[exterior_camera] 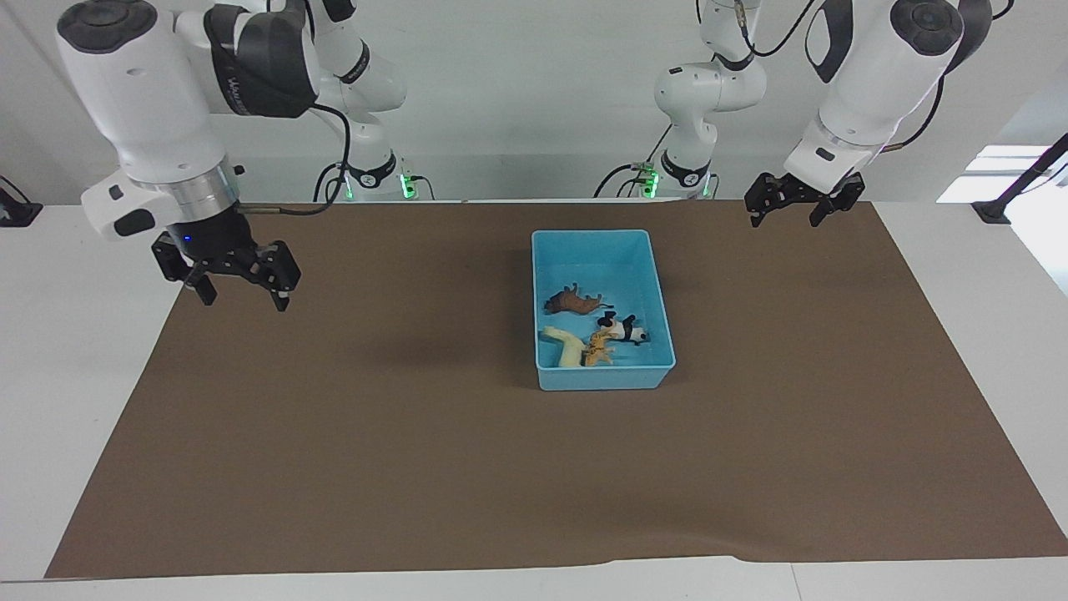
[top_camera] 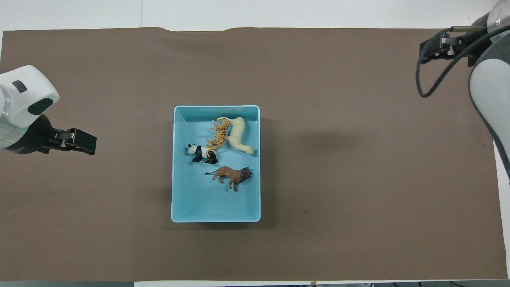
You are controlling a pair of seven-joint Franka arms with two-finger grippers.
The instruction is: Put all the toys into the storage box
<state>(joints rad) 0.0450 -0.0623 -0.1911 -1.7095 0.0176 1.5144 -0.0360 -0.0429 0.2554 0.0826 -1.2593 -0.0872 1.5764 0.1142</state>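
Brown mat over a white table, all four toys in the box; the job looks finished.

Right gripper [exterior_camera: 238,280] hangs over the mat's edge at the right arm's end of the table, fingers spread wide and holding nothing; left gripper [exterior_camera: 799,203] waits over the mat at the left arm's end, likewise open and empty; between them, mid-mat, sits the light blue storage box [top_camera: 177,167]; inside it the brown lion [top_camera: 233,175] lies nearest the robots, the black-and-white panda [top_camera: 201,152] a little farther, then the orange spotted cat [top_camera: 218,134] and the cream-white horse [top_camera: 238,134] touching side by side by the box's farthest wall; no figurine shows on the brown mat [top_camera: 358,159] outside the box, so nothing appears left to pick.
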